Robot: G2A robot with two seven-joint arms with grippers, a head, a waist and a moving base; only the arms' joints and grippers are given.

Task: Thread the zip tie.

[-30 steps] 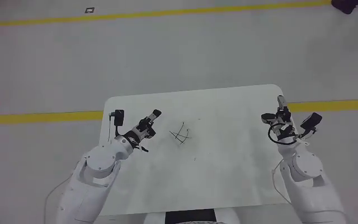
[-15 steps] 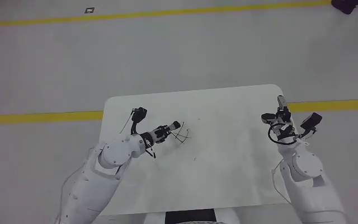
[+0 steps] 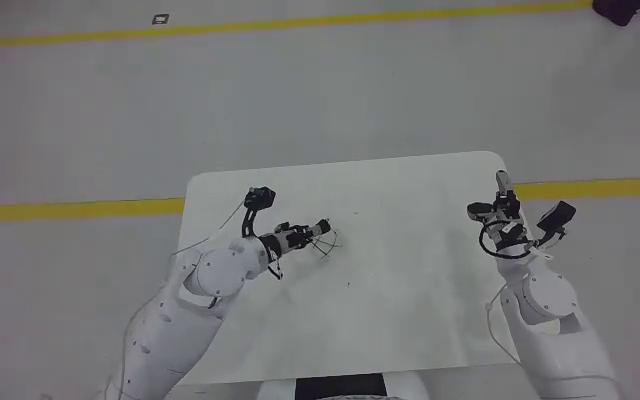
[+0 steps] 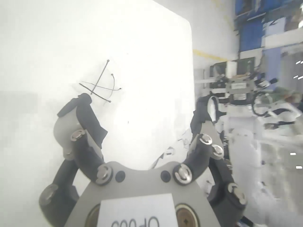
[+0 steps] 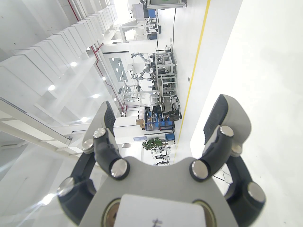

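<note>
L end effector (image 4: 144,98) spread just beside zip ties (image 4: 99,86); R end effector (image 5: 164,101) spread, well apart.

— The counter (image 3: 420,300)?
— White, smooth, matt.
— The ties (image 4: 94,88) just ahead of the left gripper (image 4: 144,100)?
— Thin, dark, plastic by the look.
— The gripper itself?
— Matt grey metal, shiny screws (image 4: 205,139), black rubbery pads (image 4: 92,119).
</note>
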